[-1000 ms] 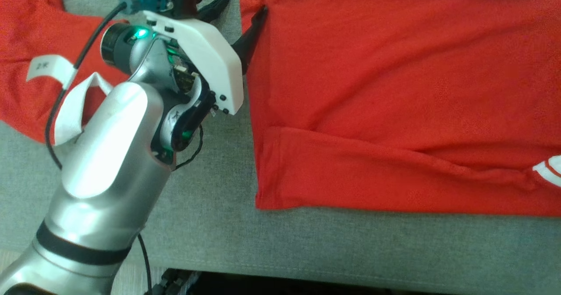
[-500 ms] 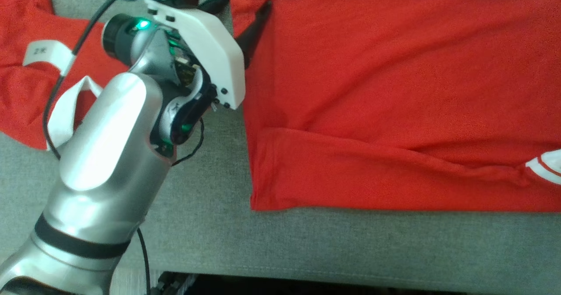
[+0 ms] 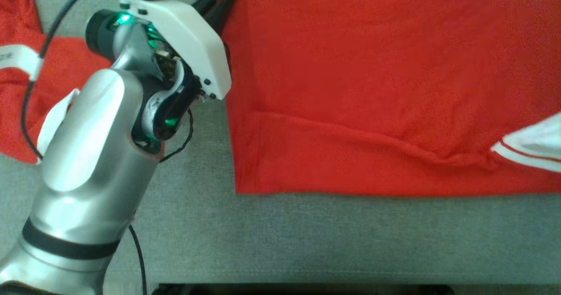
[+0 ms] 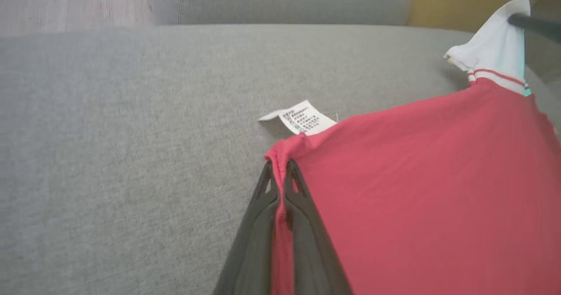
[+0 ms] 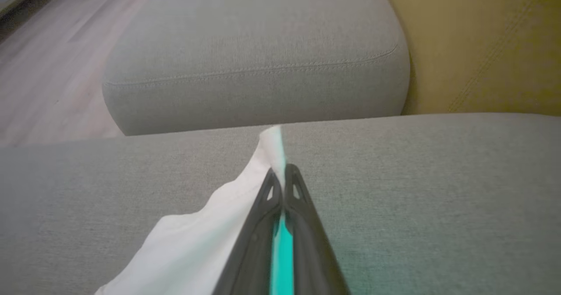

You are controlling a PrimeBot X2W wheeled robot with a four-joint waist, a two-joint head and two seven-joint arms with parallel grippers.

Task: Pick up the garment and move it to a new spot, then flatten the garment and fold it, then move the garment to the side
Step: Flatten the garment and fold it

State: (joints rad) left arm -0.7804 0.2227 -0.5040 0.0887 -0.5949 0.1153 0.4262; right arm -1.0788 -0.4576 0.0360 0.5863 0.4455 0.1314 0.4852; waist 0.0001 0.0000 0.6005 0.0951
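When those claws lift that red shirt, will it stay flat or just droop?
Probably droops: the red shirt wrinkles and bunches where the left claw pinches its corner. Likely sags between pinches, as the right claw grips only its white edge. Seems thin, light.

Red garment (image 3: 372, 89) with white trim lies spread on grey cushion (image 3: 307, 242), one corner seemingly pinched up

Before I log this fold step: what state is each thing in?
Red fabric shirt with white trim, spread out, lightly creased.
Left hand, shut on its red corner.
Right hand, shut on its white trim.
White printed care label, sticking out flat.
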